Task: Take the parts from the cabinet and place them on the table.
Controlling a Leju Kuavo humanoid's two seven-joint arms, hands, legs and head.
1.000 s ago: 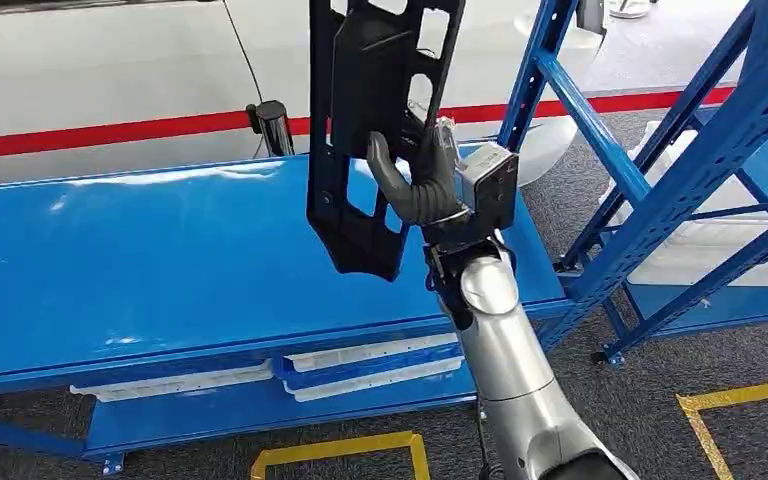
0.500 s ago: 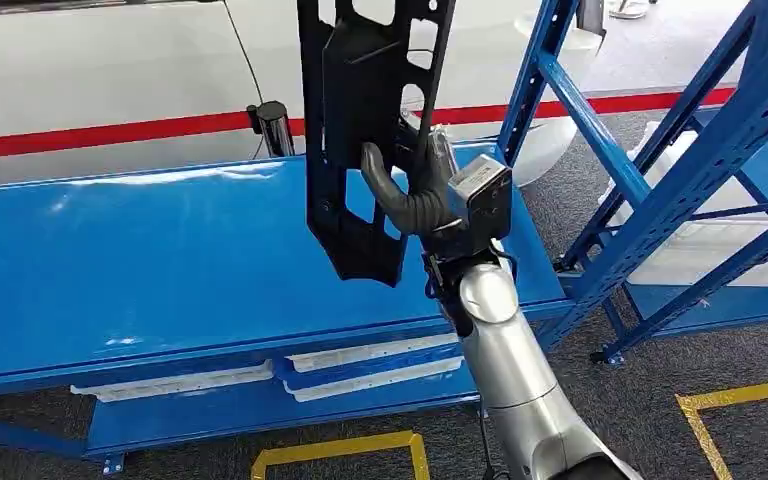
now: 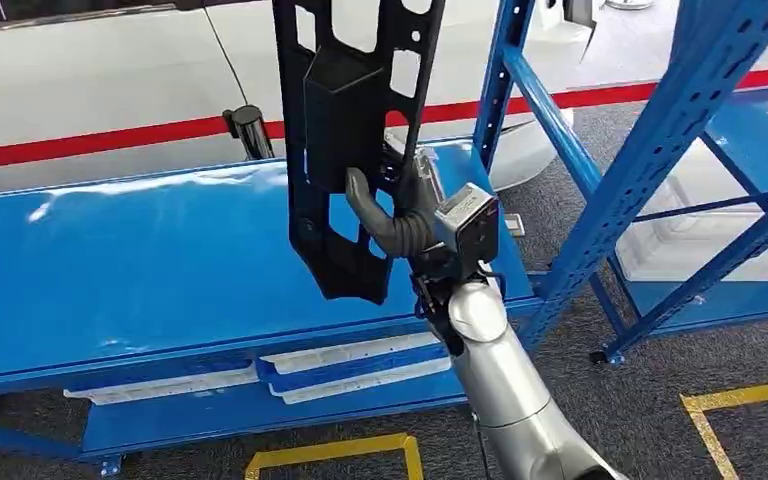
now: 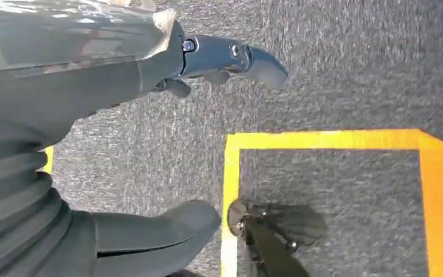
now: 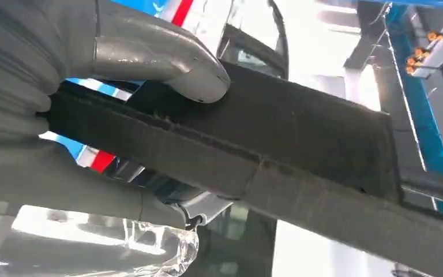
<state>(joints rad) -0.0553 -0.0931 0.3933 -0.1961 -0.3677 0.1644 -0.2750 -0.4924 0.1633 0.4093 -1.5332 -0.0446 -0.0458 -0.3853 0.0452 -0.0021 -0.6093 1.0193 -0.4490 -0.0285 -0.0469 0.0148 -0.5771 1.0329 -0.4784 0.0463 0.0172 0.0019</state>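
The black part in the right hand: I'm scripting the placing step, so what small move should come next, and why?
Probably lower it toward the blue table. The right hand grips the black part upright and lifted, its lower end hanging over the tabletop without resting on it, so it cannot be released yet.

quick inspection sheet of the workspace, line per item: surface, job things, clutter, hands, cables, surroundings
surface: glossy blue table, top bare where seen
job's things: long black plastic part with cut-outs, held upright above the table, not yet set down
clutter: white trays on the table's lower shelf
hands: right hand grips the part, thumb pressed on it; left hand hangs over the floor, holds nothing, fingers apart
cables: thin black cable along the right arm
surroundings: blue shelving rack to the right, white car body with red stripe behind, grey carpet with yellow floor tape
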